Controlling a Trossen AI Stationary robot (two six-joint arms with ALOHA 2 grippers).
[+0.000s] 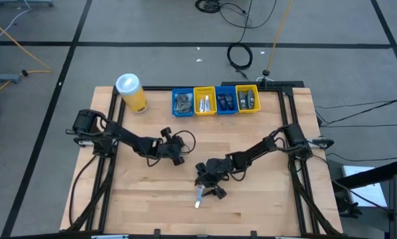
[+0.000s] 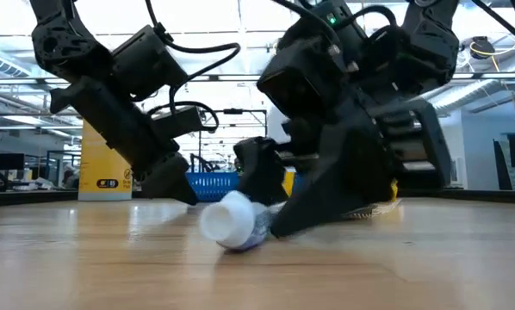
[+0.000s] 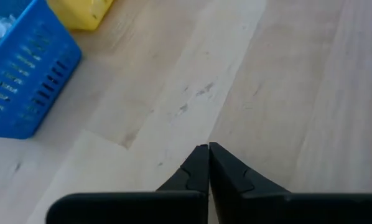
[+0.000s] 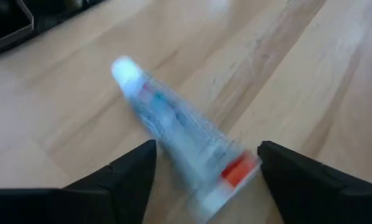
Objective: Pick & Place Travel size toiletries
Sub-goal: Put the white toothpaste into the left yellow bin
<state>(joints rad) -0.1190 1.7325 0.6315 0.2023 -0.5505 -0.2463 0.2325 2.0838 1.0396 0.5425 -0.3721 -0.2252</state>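
Observation:
A thin white tube (image 4: 180, 130) with a white cap (image 4: 124, 68) and a red mark at its flat end (image 4: 236, 171) lies on its side on the wooden table (image 1: 271, 199), near the front centre (image 1: 198, 198). My right gripper (image 4: 204, 162) is open and low over it, with one finger on each side of the flat end. In the low view the cap (image 2: 227, 220) points at the camera, in front of the right gripper (image 2: 344, 189). My left gripper (image 3: 208, 152) is shut and holds nothing, above bare table left of centre (image 1: 177, 157). My right gripper comes at the tube from above and from the table's right, slanting down, fingers astride its flat end (image 4: 232, 174). The tube lies flat on the table. Whether either finger (image 4: 133, 171) touches it, I cannot tell.
A row of blue and yellow bins (image 1: 215, 101) holding small items stands along the far edge. A big yellow canister (image 1: 132, 93) with a white lid is at the far left. One blue bin (image 3: 24, 81) shows near my left gripper. Bare wood lies along the near edge.

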